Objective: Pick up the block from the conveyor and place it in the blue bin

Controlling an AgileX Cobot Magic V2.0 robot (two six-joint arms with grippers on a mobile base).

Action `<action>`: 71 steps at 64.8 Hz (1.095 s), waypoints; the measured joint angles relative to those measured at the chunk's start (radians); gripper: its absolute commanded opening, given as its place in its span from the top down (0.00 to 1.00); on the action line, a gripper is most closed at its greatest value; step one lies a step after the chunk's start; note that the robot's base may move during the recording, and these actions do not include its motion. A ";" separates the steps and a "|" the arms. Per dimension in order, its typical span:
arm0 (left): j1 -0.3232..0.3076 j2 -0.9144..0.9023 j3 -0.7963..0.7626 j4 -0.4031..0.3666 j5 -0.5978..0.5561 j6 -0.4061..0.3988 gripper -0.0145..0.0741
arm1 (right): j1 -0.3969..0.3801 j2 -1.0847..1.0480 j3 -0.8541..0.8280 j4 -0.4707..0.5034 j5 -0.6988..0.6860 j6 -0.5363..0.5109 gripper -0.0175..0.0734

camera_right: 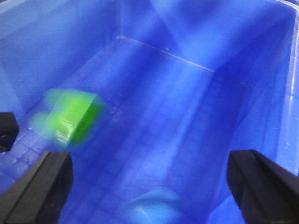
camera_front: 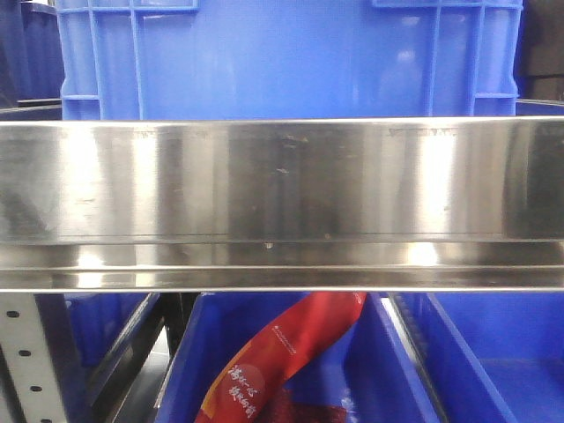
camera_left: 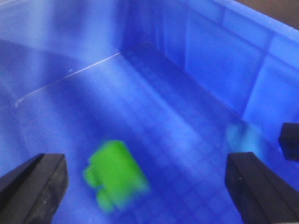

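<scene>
Both wrist views look down into the blue bin [camera_left: 224,51] [camera_right: 224,32]. A blurred light-blue block [camera_left: 239,136] [camera_right: 154,207] shows low in the bin near its grid floor, apart from all fingers. My left gripper [camera_left: 145,177] is open and holds nothing; the block is just above its right finger [camera_left: 252,186]. My right gripper [camera_right: 149,177] is also open and empty, with the block between and below its fingers. The conveyor is out of view.
A blurred green block [camera_left: 117,175] [camera_right: 70,116] is in the same bin. A black finger of the other arm shows at the frame edge [camera_left: 290,140] [camera_right: 7,130]. The front view shows a steel shelf rail [camera_front: 282,203], a blue crate [camera_front: 291,53] above, and a red packet [camera_front: 282,361] below.
</scene>
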 measured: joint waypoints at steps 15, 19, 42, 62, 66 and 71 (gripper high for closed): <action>0.000 -0.072 0.000 0.000 0.071 -0.001 0.64 | 0.000 -0.075 0.000 0.000 0.036 0.000 0.89; 0.000 -0.103 0.000 0.000 0.095 -0.003 0.80 | 0.000 -0.117 0.007 0.000 0.036 0.000 0.99; 0.000 -0.421 0.255 0.000 0.000 -0.077 0.96 | 0.000 -0.452 0.275 0.002 -0.097 0.000 0.99; 0.000 -0.785 0.786 -0.010 -0.360 -0.081 0.96 | 0.000 -0.774 0.669 0.002 -0.265 0.000 0.99; 0.000 -0.857 0.906 -0.022 -0.454 -0.081 0.96 | 0.000 -0.828 0.746 0.002 -0.301 0.000 0.99; 0.000 -0.943 1.029 -0.031 -0.543 -0.081 0.96 | 0.000 -0.900 0.834 0.002 -0.337 0.000 0.99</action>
